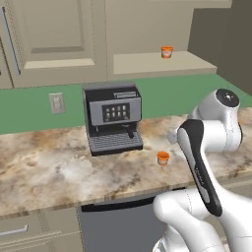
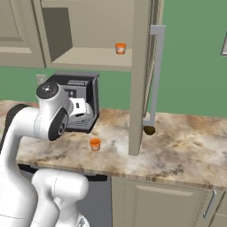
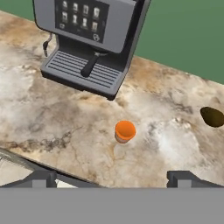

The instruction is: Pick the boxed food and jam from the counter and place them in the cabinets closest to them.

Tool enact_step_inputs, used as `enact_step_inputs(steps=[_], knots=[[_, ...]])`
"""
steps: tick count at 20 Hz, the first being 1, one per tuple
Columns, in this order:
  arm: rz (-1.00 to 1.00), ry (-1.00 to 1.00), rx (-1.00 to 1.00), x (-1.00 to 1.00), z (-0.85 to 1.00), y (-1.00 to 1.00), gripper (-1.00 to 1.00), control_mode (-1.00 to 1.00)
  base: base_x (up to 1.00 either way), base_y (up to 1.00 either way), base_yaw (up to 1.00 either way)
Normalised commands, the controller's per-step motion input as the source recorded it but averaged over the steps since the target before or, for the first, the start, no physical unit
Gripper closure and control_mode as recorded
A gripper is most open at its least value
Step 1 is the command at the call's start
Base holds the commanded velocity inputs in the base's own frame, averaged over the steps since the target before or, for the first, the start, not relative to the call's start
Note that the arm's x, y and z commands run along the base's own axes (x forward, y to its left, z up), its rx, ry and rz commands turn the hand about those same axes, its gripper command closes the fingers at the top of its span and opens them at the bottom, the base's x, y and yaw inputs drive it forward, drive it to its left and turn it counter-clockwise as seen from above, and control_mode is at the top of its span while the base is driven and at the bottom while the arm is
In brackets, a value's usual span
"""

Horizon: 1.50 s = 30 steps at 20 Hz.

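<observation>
Two squat orange jars of jam are shown. One jam jar (image 1: 163,157) (image 2: 95,144) (image 3: 124,131) stands upright on the counter (image 1: 54,172) (image 2: 186,150) (image 3: 52,113), apart from everything else, just in front of and to one side of the coffee machine (image 1: 113,118) (image 2: 82,99) (image 3: 89,39); its body is orange, with a paler band under the rim in the hand view. The second jam jar (image 1: 167,51) (image 2: 120,48) stands upright on the flat pale shelf of the open cabinet (image 1: 157,61) (image 2: 88,55) above, the sole item seen on that shelf; it too is orange with a paler band below its top.

The gripper (image 3: 111,178) hangs above the counter's front edge with its jaws spread wide and nothing between them; the counter jar lies ahead of the fingertips (image 3: 41,178), roughly centred between them and well clear of both.

The coffee machine is dark grey, with a button panel, a spout and a ribbed drip tray, and stands against the green wall (image 1: 29,106) (image 2: 190,57) (image 3: 188,30). A dark brown rounded object (image 2: 149,130) (image 3: 212,117) lies on the counter farther along, beside the cabinet's side panel; what it is cannot be told.
</observation>
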Motion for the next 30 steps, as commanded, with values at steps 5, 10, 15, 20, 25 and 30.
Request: enact_step_inputs(steps=[5,10,15,20,25,30], knots=[[0.00,0.03,0.00,0.24,-0.31,-0.04,-1.00,-1.00,0.00,0.00,0.00],[0.00,0.04,0.00,0.25,-0.30,-0.04,-1.00,-1.00,0.00,0.00,0.00],[0.00,0.04,0.00,0.20,-0.32,-0.03,-1.00,-1.00,0.00,0.00,0.00],[0.00,0.02,0.00,0.16,-0.35,-0.01,-1.00,-1.00,0.00,0.00,0.00],[0.00,0.01,0.00,0.16,-0.35,0.00,-1.00,-1.00,0.00,0.00,0.00],[0.00,0.00,0.00,0.21,-0.33,-0.03,-1.00,-1.00,0.00,0.00,0.00]])
